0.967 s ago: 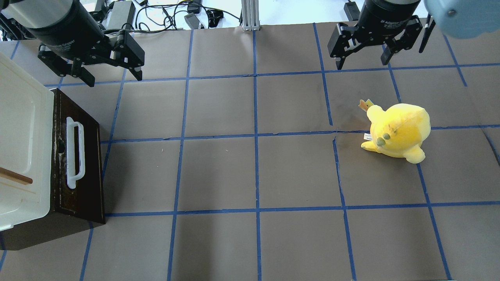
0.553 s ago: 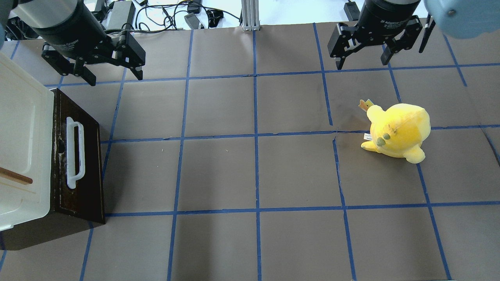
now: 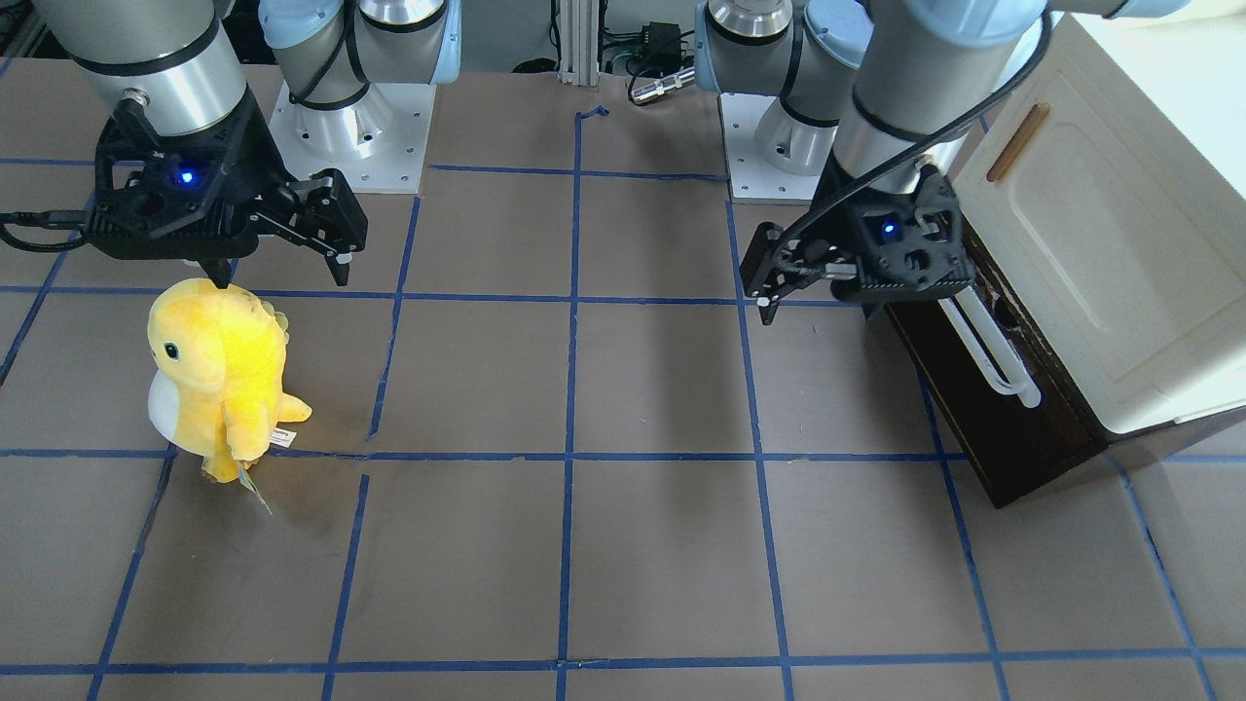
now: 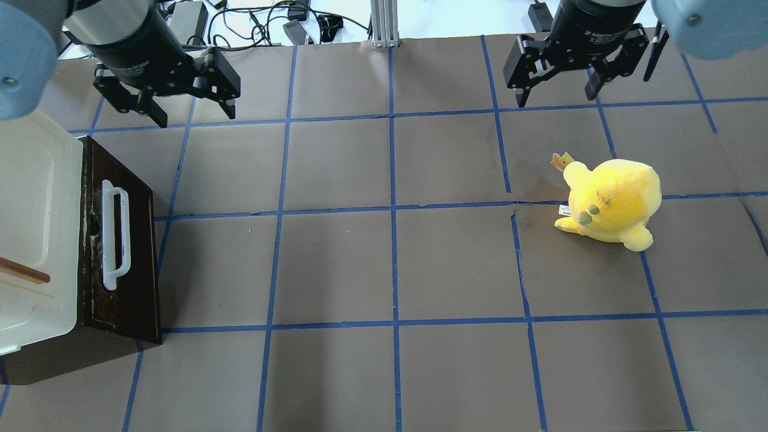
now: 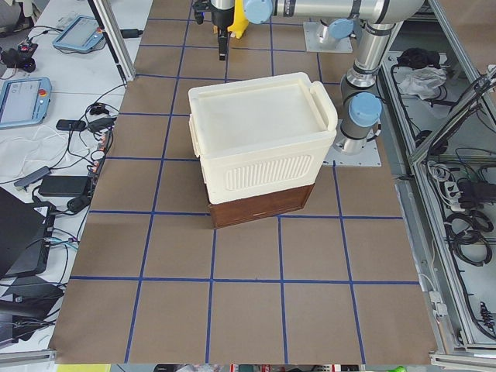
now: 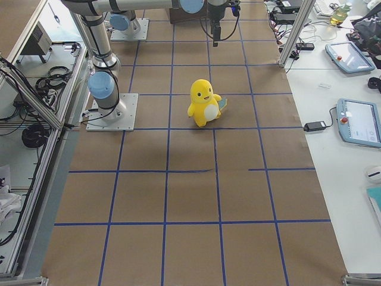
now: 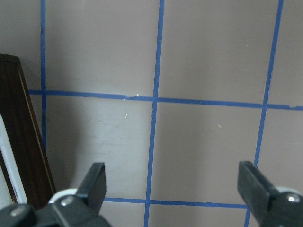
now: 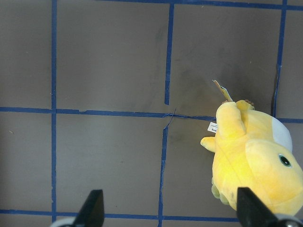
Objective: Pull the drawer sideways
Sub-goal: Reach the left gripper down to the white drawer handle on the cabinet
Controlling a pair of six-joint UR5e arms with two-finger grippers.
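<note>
The drawer [image 4: 129, 252] has a dark brown front and a long white bar handle [image 4: 114, 235]. It sits pushed in at the base of a cream cabinet [image 4: 30, 198] at the table's left. It also shows in the front-facing view [image 3: 983, 409] and at the left edge of the left wrist view [image 7: 23, 151]. My left gripper [image 4: 195, 118] is open and empty. It hangs above the table beside the drawer's upper end in the overhead view, clear of the handle [image 3: 998, 365]. My right gripper [image 4: 556, 99] is open and empty.
A yellow plush toy [image 4: 612, 204] stands on the table at the right, just below my right gripper [image 3: 282, 277]. The cabinet's cream door carries a small brown wooden handle [image 3: 1017, 141]. Blue tape lines grid the brown table [image 4: 390, 270].
My left gripper has moved to the right in the overhead view and lowered a little, still open. The right arm, the drawer and the plush have not moved.
</note>
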